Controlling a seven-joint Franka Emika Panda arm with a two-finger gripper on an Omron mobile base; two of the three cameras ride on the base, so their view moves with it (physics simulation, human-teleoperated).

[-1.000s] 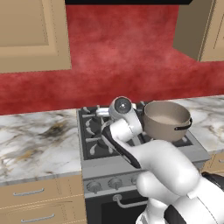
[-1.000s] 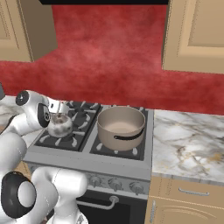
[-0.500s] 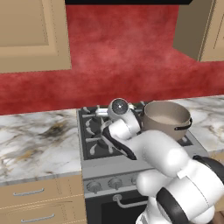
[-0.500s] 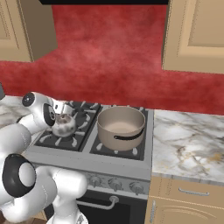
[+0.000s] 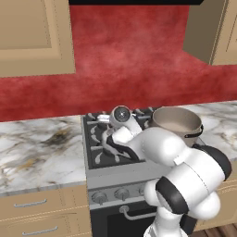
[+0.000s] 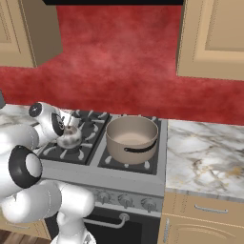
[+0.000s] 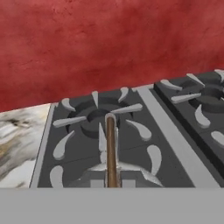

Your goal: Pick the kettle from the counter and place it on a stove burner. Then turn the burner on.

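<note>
The small silvery kettle [image 6: 70,139] sits low over the front left stove burner [image 6: 61,151] in the right base view; I cannot tell whether it rests on the grate. My gripper [image 6: 69,125] is just above it, shut on the thin upright handle. In the hand view that handle [image 7: 111,148] rises as a brown rod from the bottom middle, with the rear left burner [image 7: 97,119] beyond it. In the left base view my white arm hides the kettle. The marble counter [image 5: 37,148] lies left of the stove.
A large tan pot [image 6: 132,138] with dark handles stands on the right front burner, close beside the kettle. Control knobs [image 6: 126,201] line the stove's front panel. More marble counter [image 6: 205,157] extends right of the stove. Wood cabinets hang overhead on both sides.
The kettle has shifted slightly right and lower over the left burners, carried by my hand. The arm's elbow has risen. The pot has not moved.
</note>
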